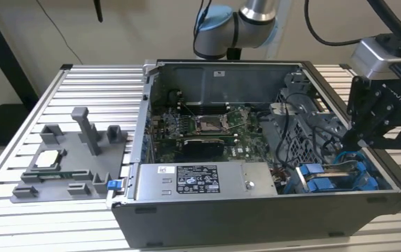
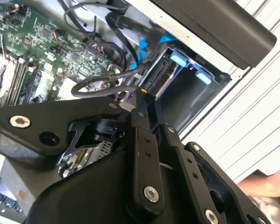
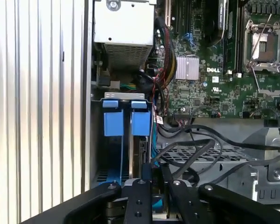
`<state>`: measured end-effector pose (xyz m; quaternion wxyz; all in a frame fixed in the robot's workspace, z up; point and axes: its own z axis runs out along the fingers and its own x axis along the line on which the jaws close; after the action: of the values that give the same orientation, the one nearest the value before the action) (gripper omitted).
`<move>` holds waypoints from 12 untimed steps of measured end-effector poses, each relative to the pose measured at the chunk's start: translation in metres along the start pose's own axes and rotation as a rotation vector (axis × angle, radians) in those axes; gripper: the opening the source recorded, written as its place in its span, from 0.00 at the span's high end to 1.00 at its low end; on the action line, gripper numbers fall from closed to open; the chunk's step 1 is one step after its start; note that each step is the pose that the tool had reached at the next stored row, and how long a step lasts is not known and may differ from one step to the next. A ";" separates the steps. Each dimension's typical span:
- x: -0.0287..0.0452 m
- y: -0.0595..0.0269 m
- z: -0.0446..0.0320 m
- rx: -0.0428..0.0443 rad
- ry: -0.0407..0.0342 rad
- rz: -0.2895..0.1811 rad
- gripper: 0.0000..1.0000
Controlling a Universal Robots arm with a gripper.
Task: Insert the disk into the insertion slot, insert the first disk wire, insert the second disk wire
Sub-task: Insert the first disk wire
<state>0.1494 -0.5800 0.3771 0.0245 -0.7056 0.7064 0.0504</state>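
Hovering at the insertion slot, the gripper is seen clamped on a black cable end beside blue carrier tabs.

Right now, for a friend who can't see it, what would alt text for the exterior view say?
A black robot gripper reaches down into an open computer case at the exterior view's right, close to blue disk carriers in its corner. A grey fixture sits on the slatted table at the view's left.
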 end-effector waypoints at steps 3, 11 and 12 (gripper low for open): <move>0.0021 -0.0010 0.0068 0.0003 0.0000 0.002 1.00; 0.0029 -0.0015 0.0137 0.0010 -0.0001 0.009 1.00; 0.0029 -0.0016 0.0139 0.0010 -0.0002 0.009 1.00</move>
<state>0.1505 -0.5813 0.3630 0.0247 -0.7024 0.7096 0.0503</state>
